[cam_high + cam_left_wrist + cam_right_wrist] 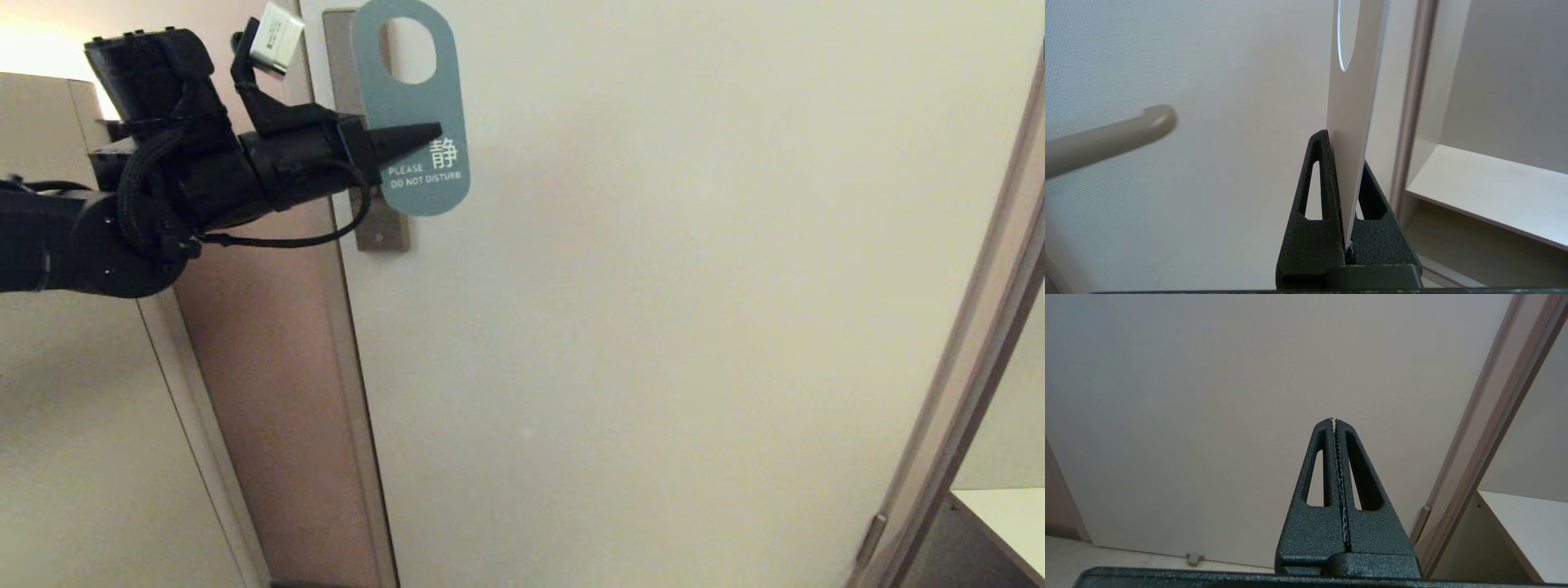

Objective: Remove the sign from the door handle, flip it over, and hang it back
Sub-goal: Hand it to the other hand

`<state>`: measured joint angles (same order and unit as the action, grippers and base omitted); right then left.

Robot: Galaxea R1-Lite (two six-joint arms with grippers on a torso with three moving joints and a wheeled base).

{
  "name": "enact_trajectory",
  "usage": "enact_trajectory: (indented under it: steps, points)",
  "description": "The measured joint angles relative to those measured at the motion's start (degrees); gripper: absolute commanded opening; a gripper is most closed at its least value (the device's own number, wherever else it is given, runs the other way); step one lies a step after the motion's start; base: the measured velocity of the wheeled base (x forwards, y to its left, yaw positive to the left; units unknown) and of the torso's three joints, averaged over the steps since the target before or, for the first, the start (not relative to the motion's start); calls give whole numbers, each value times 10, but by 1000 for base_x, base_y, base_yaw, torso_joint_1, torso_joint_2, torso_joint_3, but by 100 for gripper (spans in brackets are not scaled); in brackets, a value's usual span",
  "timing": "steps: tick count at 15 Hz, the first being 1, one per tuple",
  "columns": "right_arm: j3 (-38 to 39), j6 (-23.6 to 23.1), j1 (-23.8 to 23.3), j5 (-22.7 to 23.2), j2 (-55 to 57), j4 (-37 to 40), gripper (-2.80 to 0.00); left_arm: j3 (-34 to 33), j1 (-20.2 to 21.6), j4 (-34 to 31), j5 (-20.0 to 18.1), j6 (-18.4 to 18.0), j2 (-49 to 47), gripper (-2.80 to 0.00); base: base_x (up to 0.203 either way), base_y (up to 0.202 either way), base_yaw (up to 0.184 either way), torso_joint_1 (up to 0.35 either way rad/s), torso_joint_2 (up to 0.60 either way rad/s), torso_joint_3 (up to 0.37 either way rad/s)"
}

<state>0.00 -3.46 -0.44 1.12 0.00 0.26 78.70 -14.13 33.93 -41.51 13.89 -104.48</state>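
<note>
The left gripper pinched the blue sign, seemingly off the door handle, not yet flipped.

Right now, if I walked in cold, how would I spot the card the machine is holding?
Find the big pale door, then the metal lock plate near its left edge. In front of that plate the left gripper has its jaws shut on the sign: a flat blue card with an oval hole on top and white "PLEASE DO NOT DISTURB" lettering, the only blue thing there.
</note>
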Motion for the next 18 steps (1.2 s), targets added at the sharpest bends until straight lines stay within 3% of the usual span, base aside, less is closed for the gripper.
enact_trajectory:
  steps: [12, 16, 18]
  points:
    - [0, 0, 0, 0, 0, 0, -280, -225, -17, 7, -1, -34, 110, -280, 0, 0, 0, 0, 0, 0]
    - [0, 0, 0, 0, 0, 0, -280, -240, -61, 15, -2, -31, 101, -280, 0, 0, 0, 0, 0, 0]
    - [0, 0, 0, 0, 0, 0, -280, -232, -86, 52, -2, -25, 76, -280, 0, 0, 0, 0, 0, 0]
